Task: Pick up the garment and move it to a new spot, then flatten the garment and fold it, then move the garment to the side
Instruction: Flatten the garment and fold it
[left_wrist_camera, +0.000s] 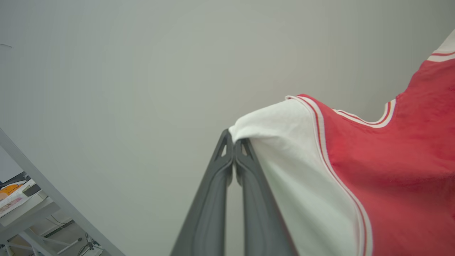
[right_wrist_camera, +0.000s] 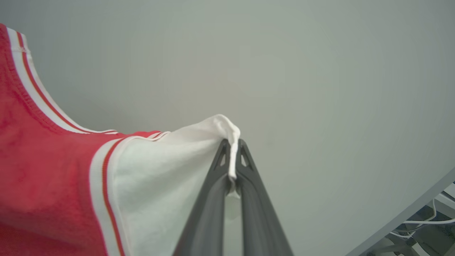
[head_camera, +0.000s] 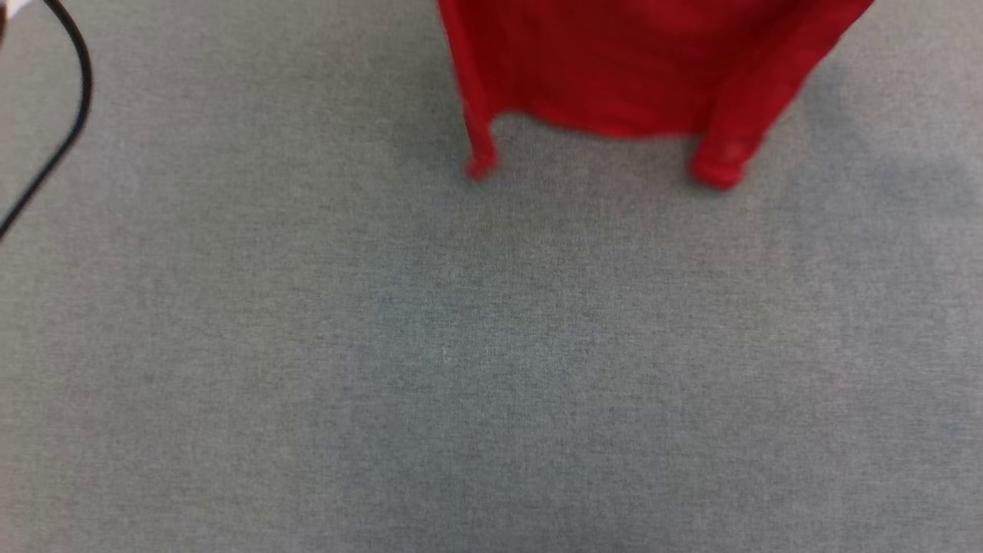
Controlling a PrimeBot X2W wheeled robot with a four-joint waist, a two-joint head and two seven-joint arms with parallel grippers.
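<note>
Left claw (left_wrist_camera: 233,142) clamped on garment (left_wrist_camera: 391,170) sleeve | right claw (right_wrist_camera: 233,144) clamped on other sleeve

Red garment (head_camera: 637,69) (white sleeves), hanging, spread

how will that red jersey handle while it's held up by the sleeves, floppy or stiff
Probably floppy: the garment hangs in soft folds, its lower corners drooping. Likely light, since the left gripper and right gripper carry it by small pinches of white sleeve. It may sway if moved quickly.
</note>
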